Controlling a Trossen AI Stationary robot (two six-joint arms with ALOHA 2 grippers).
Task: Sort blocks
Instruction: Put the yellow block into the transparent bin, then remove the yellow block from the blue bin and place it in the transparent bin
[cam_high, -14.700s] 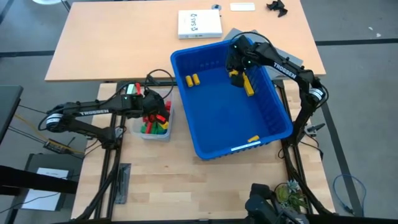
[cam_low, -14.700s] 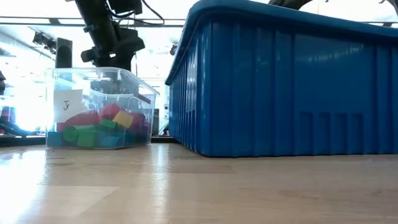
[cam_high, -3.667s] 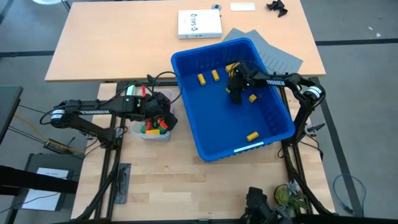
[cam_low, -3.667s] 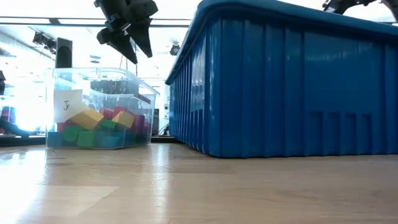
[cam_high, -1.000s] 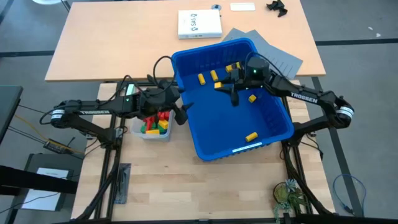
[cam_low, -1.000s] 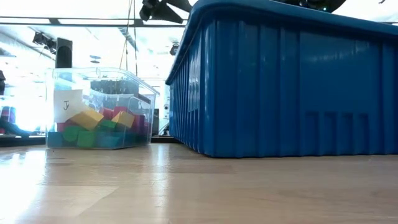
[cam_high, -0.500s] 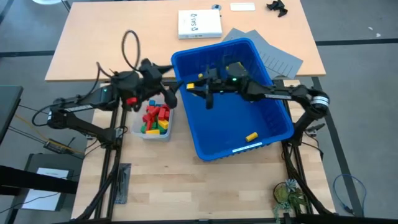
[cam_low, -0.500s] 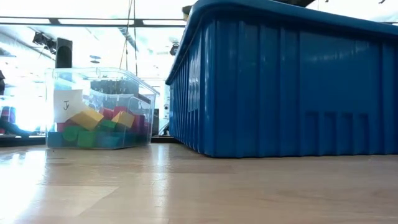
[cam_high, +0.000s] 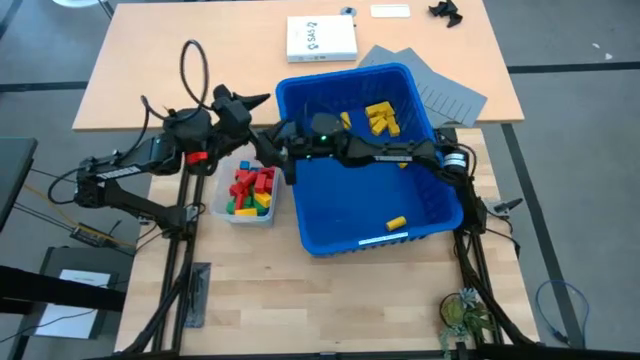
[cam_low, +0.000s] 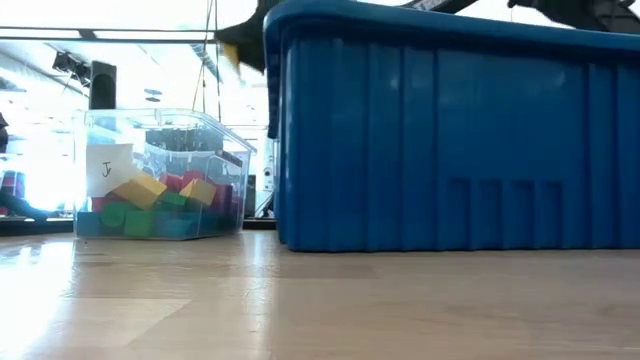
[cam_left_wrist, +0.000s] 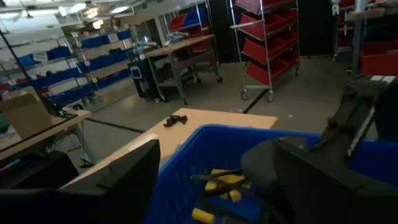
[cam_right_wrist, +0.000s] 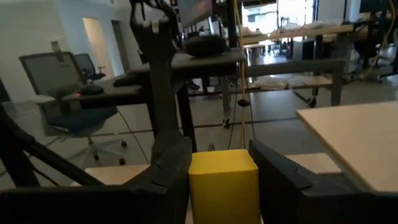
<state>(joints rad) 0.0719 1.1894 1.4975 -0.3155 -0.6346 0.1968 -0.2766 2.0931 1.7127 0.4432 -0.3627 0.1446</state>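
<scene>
A large blue bin (cam_high: 440, 205) holds several yellow blocks (cam_high: 380, 118), also seen in the left wrist view (cam_left_wrist: 224, 183). A small clear tub (cam_high: 247, 215) left of the bin holds red, yellow and green blocks (cam_high: 250, 188); it shows in the low view (cam_low: 160, 175) too. My right gripper (cam_high: 272, 158) reaches across the bin to its left rim, shut on a yellow block (cam_right_wrist: 224, 180). My left gripper (cam_high: 250, 108) is open and empty, up beyond the tub's far side; its fingers stand wide apart in its wrist view (cam_left_wrist: 205, 186). My right gripper pinches the yellow block by two opposite sides (cam_right_wrist: 194, 180) between its two fingers. The fingers lie about level and point toward the table's left. The block is lifted clear, its flat face toward the wrist camera.
A white booklet (cam_high: 321, 38) and grey sheets (cam_high: 445, 90) lie on the far table behind the bin. The blue bin's wall (cam_low: 450, 130) fills the right of the low view. One yellow block (cam_high: 396, 222) lies near the bin's near wall.
My right gripper has swept across the bin toward the table's left, carrying the yellow block to the bin's left rim. My left gripper has risen from beside the tub and gone toward the far edge. The bin has shifted a little toward the left.
</scene>
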